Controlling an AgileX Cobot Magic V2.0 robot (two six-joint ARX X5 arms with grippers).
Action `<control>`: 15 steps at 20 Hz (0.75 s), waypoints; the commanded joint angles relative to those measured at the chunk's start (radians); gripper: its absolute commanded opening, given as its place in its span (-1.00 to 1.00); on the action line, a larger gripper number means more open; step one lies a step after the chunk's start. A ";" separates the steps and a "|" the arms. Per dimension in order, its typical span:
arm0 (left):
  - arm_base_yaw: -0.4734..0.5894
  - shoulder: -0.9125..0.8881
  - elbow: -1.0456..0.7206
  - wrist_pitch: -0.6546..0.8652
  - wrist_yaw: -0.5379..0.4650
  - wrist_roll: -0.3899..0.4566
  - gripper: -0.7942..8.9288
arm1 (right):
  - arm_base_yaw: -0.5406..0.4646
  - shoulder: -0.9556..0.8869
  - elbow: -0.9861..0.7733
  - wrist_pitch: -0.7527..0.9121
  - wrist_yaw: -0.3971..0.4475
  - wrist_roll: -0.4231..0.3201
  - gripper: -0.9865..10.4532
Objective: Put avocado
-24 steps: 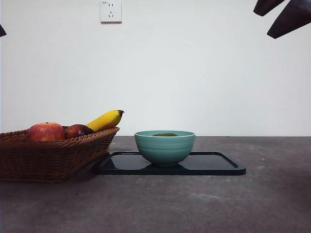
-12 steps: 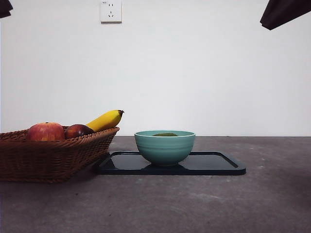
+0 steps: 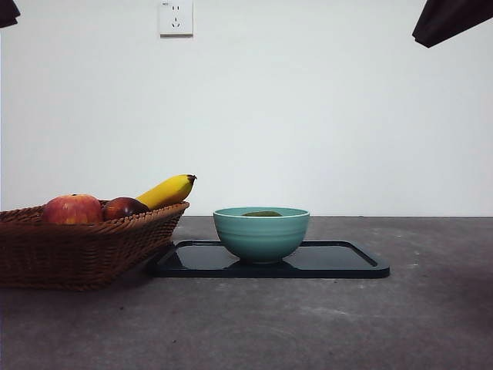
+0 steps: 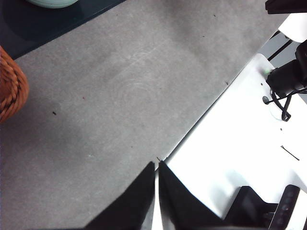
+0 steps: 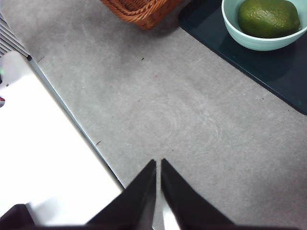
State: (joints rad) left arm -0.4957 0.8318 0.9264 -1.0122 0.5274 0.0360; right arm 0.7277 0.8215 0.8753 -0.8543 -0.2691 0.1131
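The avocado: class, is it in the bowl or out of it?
In. The right wrist view shows the avocado lying inside the teal bowl; from the front only its top shows above the rim.

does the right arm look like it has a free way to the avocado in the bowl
Probably yes. The avocado lies uncovered in the open teal bowl on the dark tray, with only bare table between it and the right gripper. The basket sits off to one side. The jaws are shut, so they would need to open first.

A teal bowl (image 3: 261, 232) stands on a black tray (image 3: 339, 262). Beside the tray, a wicker basket (image 3: 77, 250) holds two apples (image 3: 72, 209) and a banana (image 3: 168, 190).
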 commanded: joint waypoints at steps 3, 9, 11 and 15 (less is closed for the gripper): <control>0.031 -0.041 0.008 0.107 -0.065 0.138 -0.82 | 0.011 0.006 0.009 0.010 -0.003 0.011 -0.82; 0.305 -0.302 -0.164 0.787 -0.307 0.192 -0.82 | 0.011 0.006 0.009 0.010 -0.003 0.011 -0.82; 0.379 -0.391 -0.280 0.911 -0.409 0.192 -0.82 | 0.011 0.006 0.009 0.010 -0.003 0.011 -0.82; 0.473 -0.551 -0.504 0.966 -0.461 0.186 -0.82 | 0.011 0.006 0.009 0.010 -0.003 0.011 -0.82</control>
State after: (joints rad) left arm -0.0204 0.2775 0.4152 -0.0586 0.0689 0.2169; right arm 0.7277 0.8215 0.8753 -0.8543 -0.2687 0.1131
